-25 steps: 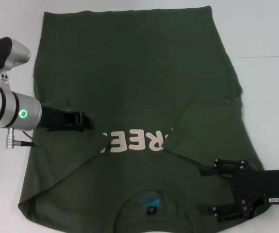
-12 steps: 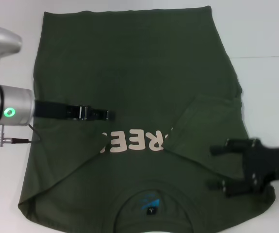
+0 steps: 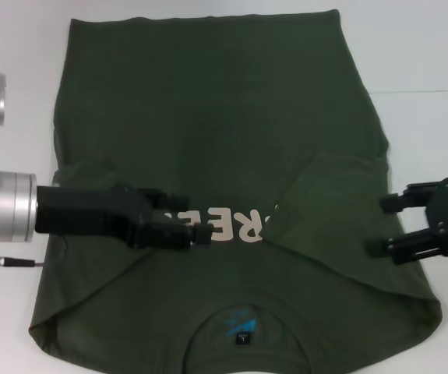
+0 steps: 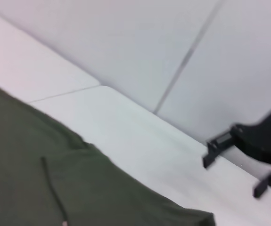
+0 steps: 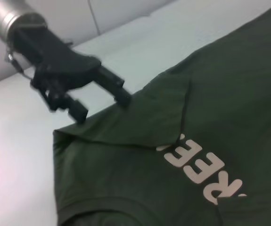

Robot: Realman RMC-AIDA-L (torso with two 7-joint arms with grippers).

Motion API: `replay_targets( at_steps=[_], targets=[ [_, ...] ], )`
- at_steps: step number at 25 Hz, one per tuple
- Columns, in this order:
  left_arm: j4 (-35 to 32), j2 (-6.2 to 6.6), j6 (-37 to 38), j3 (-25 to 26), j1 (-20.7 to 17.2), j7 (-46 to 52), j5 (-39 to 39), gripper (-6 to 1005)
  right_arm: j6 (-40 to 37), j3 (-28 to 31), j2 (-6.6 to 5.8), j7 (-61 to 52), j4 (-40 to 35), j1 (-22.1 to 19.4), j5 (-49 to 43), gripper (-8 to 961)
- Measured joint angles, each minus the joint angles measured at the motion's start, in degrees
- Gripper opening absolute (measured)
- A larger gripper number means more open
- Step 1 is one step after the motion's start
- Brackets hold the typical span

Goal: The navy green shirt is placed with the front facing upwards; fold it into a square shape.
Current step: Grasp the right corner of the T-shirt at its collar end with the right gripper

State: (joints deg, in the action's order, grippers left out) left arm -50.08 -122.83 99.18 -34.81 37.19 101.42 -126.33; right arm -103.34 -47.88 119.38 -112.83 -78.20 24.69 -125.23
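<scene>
Currently the dark olive-green cotton T-shirt with cream lettering [image 3: 224, 156] lies flat on the white table [image 3: 434, 93], collar nearest me, both sleeves turned in over the chest. My left gripper [image 3: 185, 218] hovers at the left sleeve's tip, fingers parted and empty. My right gripper [image 3: 389, 226] hangs open at the right edge, clear of the folded sleeve.

surface: white table [image 3: 434, 62] | seam: thin line across top | backdrop: pale grey wall [image 4: 126, 42], panel joint
</scene>
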Motion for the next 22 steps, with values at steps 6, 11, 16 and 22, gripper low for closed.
replay_targets(
  at_steps=[6,11,16,22],
  targets=[
    [1.6,-0.16,0.3,-0.1,-0.1,-3.1,0.2,850,-6.9,2.3,-0.71,-8.8,-5.9,3.9,-5.2,913],
    [2.8,-0.22,-0.9,0.0,-0.2,-3.4,0.7,849,-7.9,-0.7,0.09,-13.5,-7.9,8.4,-23.6,912],
    [3.9,-0.30,-2.0,0.1,-0.1,-3.7,0.9,850,-6.2,-7.7,0.39,-17.4,-7.6,9.0,-32.5,910],
    [4.2,-0.30,-2.3,0.1,0.0,-3.9,1.3,850,-4.7,-13.1,0.62,-20.4,-6.4,8.4,-34.8,895]
  ],
)
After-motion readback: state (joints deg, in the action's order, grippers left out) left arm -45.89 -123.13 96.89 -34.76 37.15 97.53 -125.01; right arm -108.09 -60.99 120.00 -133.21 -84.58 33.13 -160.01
